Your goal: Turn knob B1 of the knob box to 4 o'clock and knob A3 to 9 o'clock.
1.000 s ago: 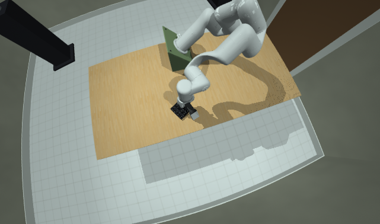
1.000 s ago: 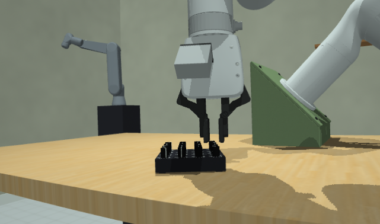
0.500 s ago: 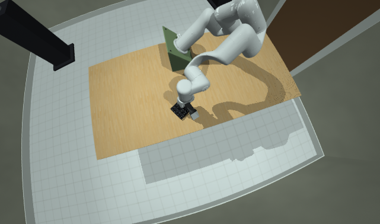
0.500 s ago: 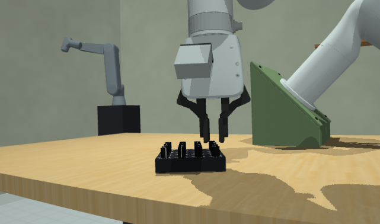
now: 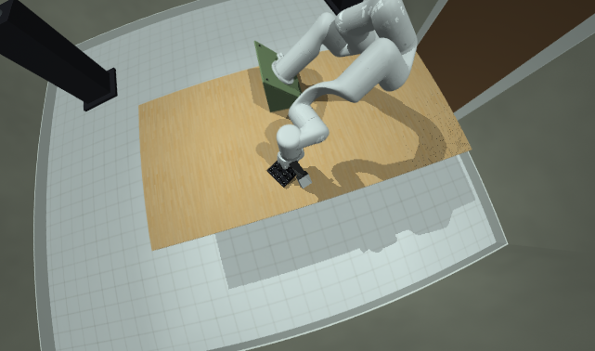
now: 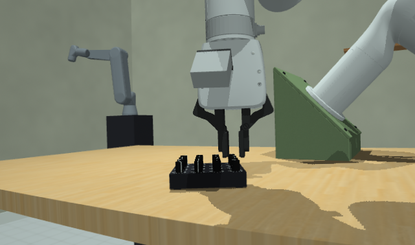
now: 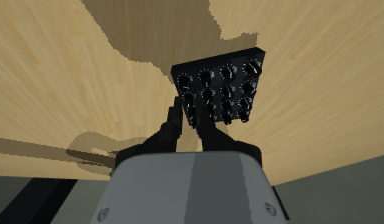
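Observation:
The black knob box stands flat on the table, with upright black knobs in rows on its top. White lines show on some knobs; the printed names are too small to read, and no socket is visible, so I cannot tell which knob is which. My gripper points down with its fingers a little apart and nothing held between them. In the exterior view the tips are just above knob-top height, over the box's far right part. In the wrist view the right finger hides part of the second column from the left. In the top view the arm hides the fingertips.
The wooden table carries the green slanted arm mount behind the box. The table's near edge runs in front of the box. Another grey arm stands on a black pedestal beyond the table.

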You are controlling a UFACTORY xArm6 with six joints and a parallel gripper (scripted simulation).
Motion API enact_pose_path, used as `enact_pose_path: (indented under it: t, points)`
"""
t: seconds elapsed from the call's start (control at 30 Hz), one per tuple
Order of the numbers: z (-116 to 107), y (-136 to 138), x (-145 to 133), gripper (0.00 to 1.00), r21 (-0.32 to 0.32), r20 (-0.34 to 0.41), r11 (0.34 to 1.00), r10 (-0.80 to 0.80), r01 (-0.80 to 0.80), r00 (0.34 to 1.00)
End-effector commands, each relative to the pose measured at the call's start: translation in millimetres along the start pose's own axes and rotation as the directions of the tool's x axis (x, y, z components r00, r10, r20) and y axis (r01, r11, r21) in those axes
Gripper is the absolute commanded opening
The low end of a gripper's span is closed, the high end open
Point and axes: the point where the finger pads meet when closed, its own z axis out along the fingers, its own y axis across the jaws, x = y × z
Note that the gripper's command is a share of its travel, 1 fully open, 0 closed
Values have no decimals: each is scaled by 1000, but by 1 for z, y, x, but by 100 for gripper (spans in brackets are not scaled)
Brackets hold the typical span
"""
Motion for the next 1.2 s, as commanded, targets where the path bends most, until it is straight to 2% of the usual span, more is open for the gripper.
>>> enact_pose_path:
  t: [0.0, 1.17]
  points:
    - [1, 1, 1, 19, -2, -2, 1000, -1, 1, 1000]
    - [8, 1, 1, 19, -2, -2, 1000, -1, 1, 1000]
